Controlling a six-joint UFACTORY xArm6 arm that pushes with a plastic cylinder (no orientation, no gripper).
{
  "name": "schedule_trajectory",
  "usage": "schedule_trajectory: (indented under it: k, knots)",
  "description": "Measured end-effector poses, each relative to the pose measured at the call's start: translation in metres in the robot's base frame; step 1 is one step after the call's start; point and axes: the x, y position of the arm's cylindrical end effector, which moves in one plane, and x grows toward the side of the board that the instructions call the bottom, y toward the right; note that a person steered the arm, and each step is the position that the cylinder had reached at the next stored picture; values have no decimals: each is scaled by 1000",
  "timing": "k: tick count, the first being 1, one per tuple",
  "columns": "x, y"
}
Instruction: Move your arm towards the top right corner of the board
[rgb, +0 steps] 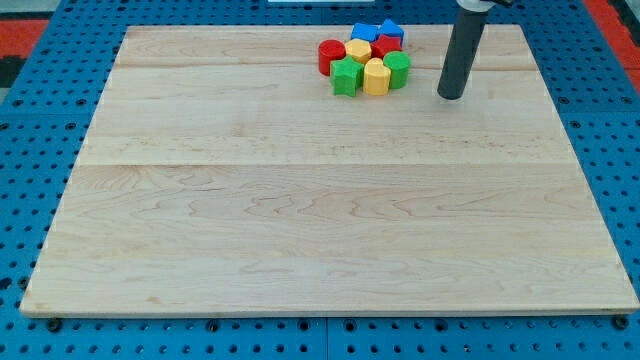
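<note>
Rod first: the dark straight rod comes down from the view's top edge, and my tip (452, 96) rests on the wooden board (300, 220) in its upper right part, near the top right corner but short of it. No pincer is fitted, only this plain rod end, so it neither opens, closes nor grips; it touches no block.

Just to the view's left of my tip, with a clear gap of bare wood between, sits a tight cluster of blocks near the board's top edge. Nearest is the green cylinder-like block (397, 69), at the cluster's right side. Beside it, to the view's left, stands the yellow rounded block (376, 77), and next to that the green star-like block (347, 76) at the cluster's lower left. Behind these lie a red block (331, 55) on the left, a second yellow block (357, 50) in the middle and another red block (386, 46) to its right. Furthest back, closest to the top edge, are two blue blocks: one (365, 32) on the left and one (391, 30) on the right; their shapes are hard to make out.

Around the board runs a blue perforated surface (40, 120), with red patches at the view's top left (30, 30) and top right (612, 22) corners.
</note>
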Motion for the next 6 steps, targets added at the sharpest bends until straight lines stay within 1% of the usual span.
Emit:
schedule_trajectory:
  k: [2, 3, 4, 5, 6]
  knots:
    - [0, 3]
    - [1, 51]
    - [-9, 87]
    - [-64, 117]
    - [-120, 64]
